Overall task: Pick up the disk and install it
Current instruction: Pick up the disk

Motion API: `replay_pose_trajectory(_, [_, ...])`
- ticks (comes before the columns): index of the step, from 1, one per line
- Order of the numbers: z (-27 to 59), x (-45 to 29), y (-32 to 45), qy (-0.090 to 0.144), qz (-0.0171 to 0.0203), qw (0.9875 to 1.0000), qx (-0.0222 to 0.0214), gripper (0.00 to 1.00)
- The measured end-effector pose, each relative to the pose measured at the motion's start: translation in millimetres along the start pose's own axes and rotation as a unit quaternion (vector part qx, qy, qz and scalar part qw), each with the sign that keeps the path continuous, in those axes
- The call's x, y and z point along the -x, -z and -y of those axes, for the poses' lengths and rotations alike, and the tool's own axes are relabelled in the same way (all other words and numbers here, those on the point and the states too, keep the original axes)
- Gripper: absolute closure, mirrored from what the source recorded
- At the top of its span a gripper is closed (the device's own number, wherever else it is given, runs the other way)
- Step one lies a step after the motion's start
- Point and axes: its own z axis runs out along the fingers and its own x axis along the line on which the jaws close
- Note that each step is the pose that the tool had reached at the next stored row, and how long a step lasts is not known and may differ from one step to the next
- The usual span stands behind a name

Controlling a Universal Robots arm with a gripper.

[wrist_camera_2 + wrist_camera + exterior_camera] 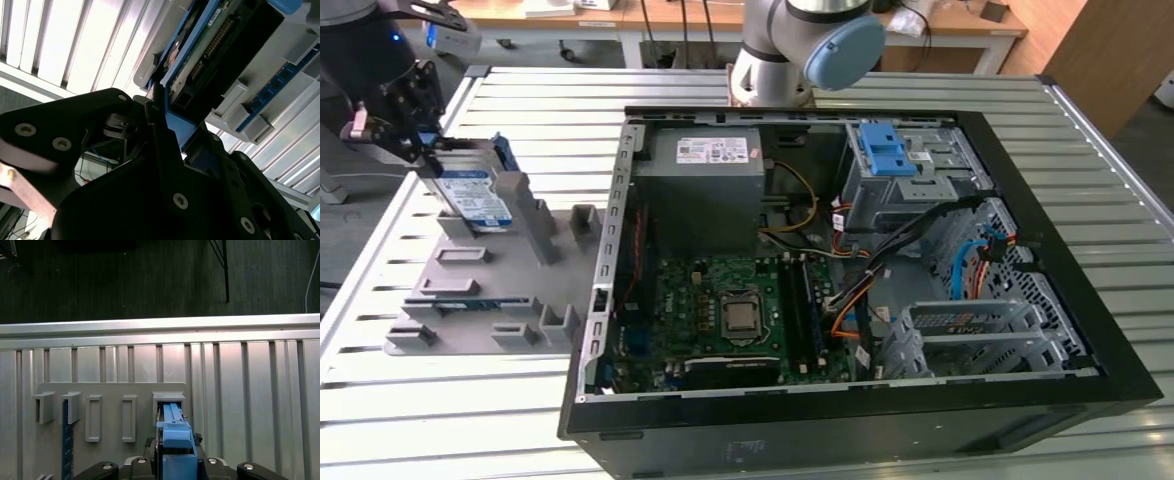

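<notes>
The disk point(474, 198), silver-grey with a white-and-blue label and a blue carrier, stands on edge in a slot of the grey fixture point(480, 290) at the exterior view's left. My gripper point(434, 160) is at its upper end, the fingers pressed against both sides of the blue carrier. In the first wrist view the carrier end of the disk point(172, 430) sits between the black fingers of the gripper point(177, 442). The second wrist view shows the disk point(210, 50) from its circuit-board side, with the gripper point(175, 117) closed around the blue frame.
An open computer case point(854, 250) lies on the slatted metal table point(1067, 130), with its motherboard, cables and a drive bay with blue latch tabs point(887, 155) exposed. A blue memory stick point(467, 303) rests in the fixture. The arm's base point(787, 50) stands behind the case.
</notes>
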Motion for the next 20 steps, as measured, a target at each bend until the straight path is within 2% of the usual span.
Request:
replay_pose_trajectory(7, [0.0, 0.0, 0.0, 0.000, 0.0000, 1.0000, 0.0000, 0.63])
replay_pose_trajectory(9, [-0.1, 0.0, 0.0, 0.000, 0.0000, 1.0000, 0.0000, 0.62])
replay_pose_trajectory(10, [-0.1, 0.0, 0.1, 0.000, 0.0000, 1.0000, -0.0001, 0.55])
replay_pose_trajectory(15, [-0.1, 0.0, 1.0, 0.000, 0.0000, 1.0000, -0.0001, 0.55])
replay_pose_trajectory(18, [0.0, 0.0, 1.1, 0.000, 0.0000, 1.0000, -0.0001, 0.57])
replay_pose_trajectory(19, [-0.1, 0.0, 1.1, 0.000, 0.0000, 1.0000, 0.0000, 0.64])
replay_pose_trajectory(20, [-0.1, 0.0, 1.1, 0.000, 0.0000, 1.0000, -0.0001, 0.64])
